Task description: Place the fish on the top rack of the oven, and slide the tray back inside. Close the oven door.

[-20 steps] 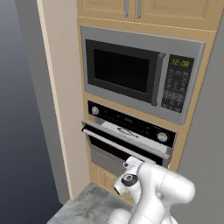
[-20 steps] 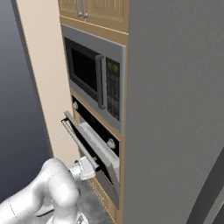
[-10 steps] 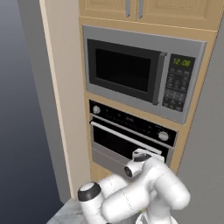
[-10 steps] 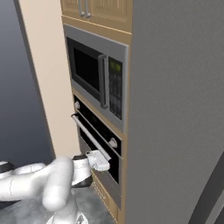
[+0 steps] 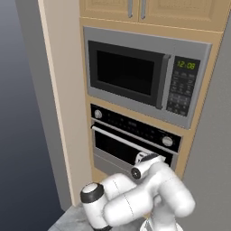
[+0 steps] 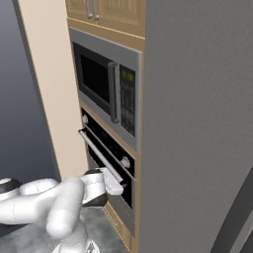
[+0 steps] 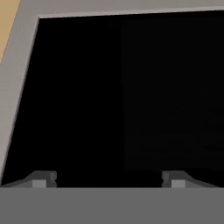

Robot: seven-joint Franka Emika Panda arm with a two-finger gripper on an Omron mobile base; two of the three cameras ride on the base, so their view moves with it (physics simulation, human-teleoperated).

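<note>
- Oven door (image 5: 118,151) stands upright, shut under the knobs.
- Claw (image 7: 109,179) spread wide, grasping nothing, facing the black glass at twelve o'clock.

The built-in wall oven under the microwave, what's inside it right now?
Nothing inside can be seen. The wide black glass oven door stands closed against the built-in wall oven, its long silver bar handle along the top edge, and the hand view shows dark glass that covers whatever is within.
</note>
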